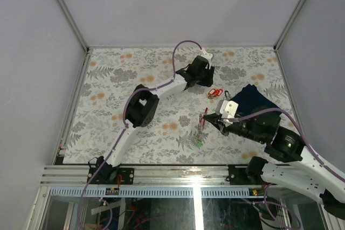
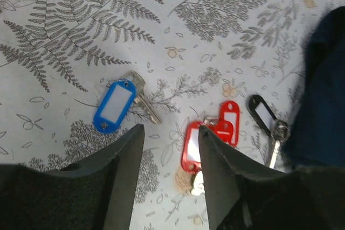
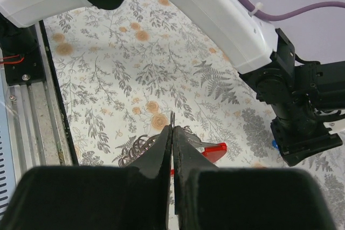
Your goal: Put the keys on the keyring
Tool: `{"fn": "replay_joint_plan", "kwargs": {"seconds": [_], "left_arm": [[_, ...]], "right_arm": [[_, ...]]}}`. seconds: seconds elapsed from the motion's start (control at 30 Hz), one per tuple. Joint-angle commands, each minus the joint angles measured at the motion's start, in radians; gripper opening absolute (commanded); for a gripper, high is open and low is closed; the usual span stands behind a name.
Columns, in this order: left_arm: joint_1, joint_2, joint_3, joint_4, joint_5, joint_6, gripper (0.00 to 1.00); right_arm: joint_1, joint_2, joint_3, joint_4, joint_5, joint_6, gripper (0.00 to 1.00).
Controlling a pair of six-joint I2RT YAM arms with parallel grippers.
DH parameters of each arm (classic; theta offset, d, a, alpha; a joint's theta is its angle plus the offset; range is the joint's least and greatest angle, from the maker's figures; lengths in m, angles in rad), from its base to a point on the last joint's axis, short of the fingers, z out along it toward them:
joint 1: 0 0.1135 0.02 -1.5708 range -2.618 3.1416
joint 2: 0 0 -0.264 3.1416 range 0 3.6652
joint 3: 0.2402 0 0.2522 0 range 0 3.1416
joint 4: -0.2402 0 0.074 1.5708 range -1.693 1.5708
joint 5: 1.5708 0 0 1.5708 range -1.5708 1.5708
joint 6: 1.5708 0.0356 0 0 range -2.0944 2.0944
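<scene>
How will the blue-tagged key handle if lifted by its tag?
Blue-tagged key looks small and light. Its metal part would probably swing, since it joins only at the tag's end. Because it lies flat on the table, it may slide when nudged.

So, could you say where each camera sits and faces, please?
Top external: overhead, facing down at the table; left arm, right arm show.
Left wrist: down past the open left pincer at a blue-tagged key.
Right wrist: over the right pincer, shut on a ring, towards the left arm.
Top and left wrist share red tags.
</scene>
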Motion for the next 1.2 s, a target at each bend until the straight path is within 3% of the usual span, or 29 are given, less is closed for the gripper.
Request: {"fn": "replay_joint_plan", "kwargs": {"seconds": [0.0,0.27,0.5,0.77,1.17], "left_arm": [[0.007,0.04,0.09,0.02,-0.077,0.01,0.46],[0.008,0.082,0.135,0.059,-0.215,0.078,0.56],[0.012,0.177,0.238,0.044,-0.227,0.152,0.6],[0.024,0.246,0.307,0.031,-0.219,0.174,0.59],[0.027,0.242,0.292,0.026,-0.198,0.187,0.46]], "right_arm": [[0.003,0.024,0.004,0.113,0.029,0.057,0.0],[0.003,-0.004,-0.031,0.154,-0.01,0.096,0.0],[0.003,-0.007,-0.047,0.169,-0.031,0.117,0.0],[0.004,-0.015,-0.068,0.175,-0.04,0.128,0.0],[0.004,-0.019,-0.081,0.181,-0.048,0.129,0.0]]}}
